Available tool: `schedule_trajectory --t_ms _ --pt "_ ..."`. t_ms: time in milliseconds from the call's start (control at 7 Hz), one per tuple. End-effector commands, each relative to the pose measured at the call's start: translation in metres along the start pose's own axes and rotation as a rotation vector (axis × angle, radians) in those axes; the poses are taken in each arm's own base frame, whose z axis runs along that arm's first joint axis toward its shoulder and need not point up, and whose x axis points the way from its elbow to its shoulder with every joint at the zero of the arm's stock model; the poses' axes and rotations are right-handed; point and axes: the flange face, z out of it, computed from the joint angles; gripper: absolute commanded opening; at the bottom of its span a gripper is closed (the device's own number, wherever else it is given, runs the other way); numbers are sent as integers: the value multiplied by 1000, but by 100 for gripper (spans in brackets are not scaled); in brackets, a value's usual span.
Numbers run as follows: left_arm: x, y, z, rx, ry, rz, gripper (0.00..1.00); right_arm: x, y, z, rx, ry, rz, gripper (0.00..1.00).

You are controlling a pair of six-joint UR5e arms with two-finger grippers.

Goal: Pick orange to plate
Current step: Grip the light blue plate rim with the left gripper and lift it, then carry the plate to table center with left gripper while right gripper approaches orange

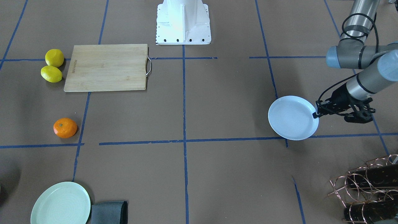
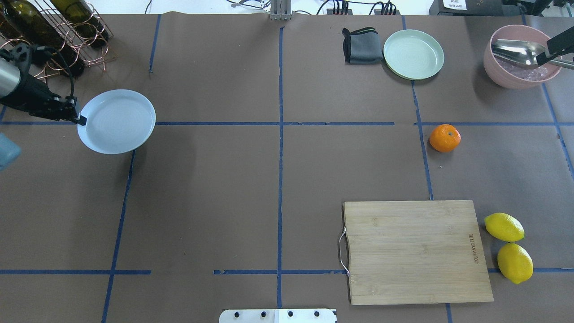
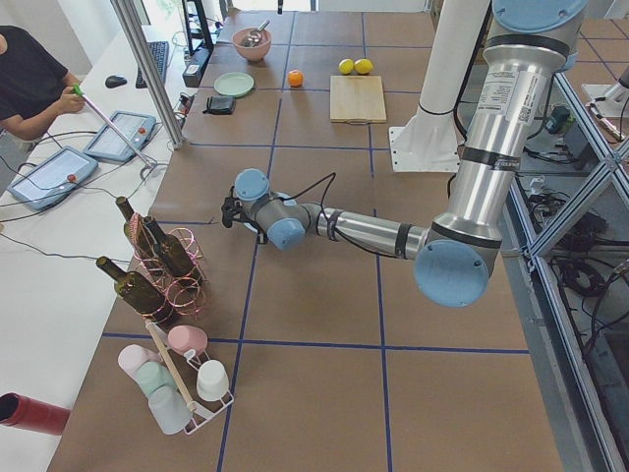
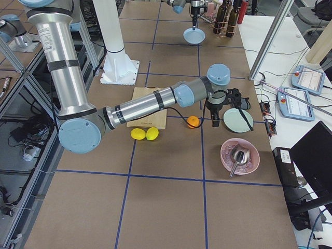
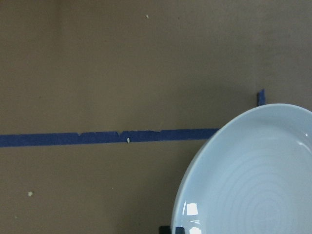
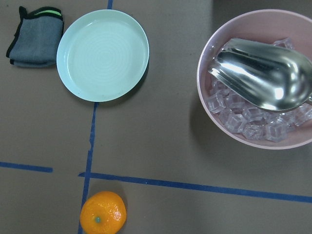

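The orange [image 2: 445,137], bright, round and slightly flattened with a dark stem dimple, sits on the desk [image 2: 278,179], well apart from the plate [image 2: 116,121]. The left claw [image 2: 80,119] pinches the pale bluish plate's rim. The right claw [image 2: 546,54] is spread.

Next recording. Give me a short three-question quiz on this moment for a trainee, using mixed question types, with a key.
1. True or false: the orange already lies on the pale blue plate.
2. What does the left gripper hold? A) the plate's rim B) the orange C) nothing
3. Fill in: in the pink bowl, on the ice cubes, rests a metal ____.
Key: 1 false, the orange sits on the table, far from the plate. 2 A. 3 scoop.
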Motion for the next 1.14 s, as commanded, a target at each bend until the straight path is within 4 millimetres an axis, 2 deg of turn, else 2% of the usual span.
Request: schedule_trajectory --t_ms 0,143,286,429,571,714,857,1000 --pt "92 -54 -38 -5 14 -94 0 -27 -17 34 -48 3 30 100" --pt "144 -54 -31 -15 47 -170 0 -54 -24 47 -47 29 37 100" --pt "207 -39 -1 -26 54 -203 0 -89 -28 63 -36 49 51 100" --pt "268 -6 52 31 31 -217 0 -107 -23 83 -17 41 65 100" --pt "297 13 93 80 66 -240 0 -122 -18 101 0 43 90 100" --pt "331 21 130 83 92 -263 0 -133 -13 114 5 66 95 100" --pt "356 29 153 142 75 -254 0 -135 -12 117 3 67 91 100" --pt "364 42 165 146 72 -241 0 -136 -12 115 5 65 89 100"
